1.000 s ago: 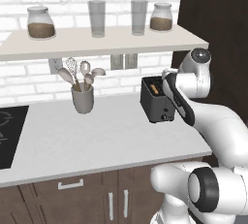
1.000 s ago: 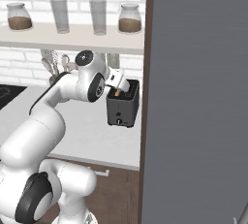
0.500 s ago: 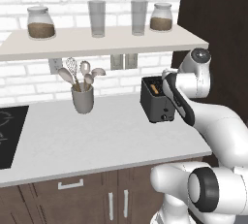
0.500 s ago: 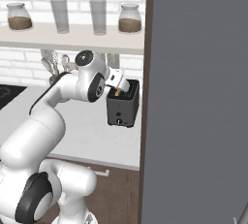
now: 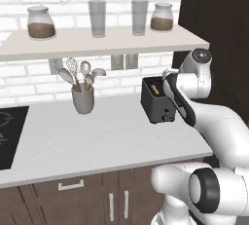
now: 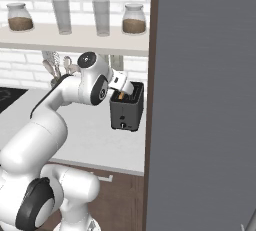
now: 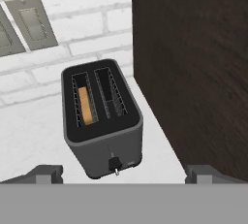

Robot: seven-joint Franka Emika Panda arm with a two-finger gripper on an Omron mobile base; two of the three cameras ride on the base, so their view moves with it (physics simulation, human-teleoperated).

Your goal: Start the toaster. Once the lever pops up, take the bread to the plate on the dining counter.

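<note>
In your left base view, the toaster (image 5: 156,100) stands on the grey worktop (image 5: 97,141) near its right end, with the bread (image 5: 154,90) showing as a tan strip in a top slot. The arm's forearm crosses just to the toaster's right; you cannot make out the jaws here. The utensil cup (image 5: 83,99) sits well to the left, below the shelf (image 5: 97,41) of jars and glasses.

In your right base view, the hand leans over the toaster (image 6: 127,112) from the left, just above its top.

In your hand view, the gripper (image 7: 125,174) has its jaws spread wide, holding nothing. The toaster (image 7: 102,121) lies between and ahead of the fingertips (image 7: 46,173), untouched. The bread (image 7: 85,105) is sunk in the left slot, and the lever (image 7: 115,164) faces you.
</note>
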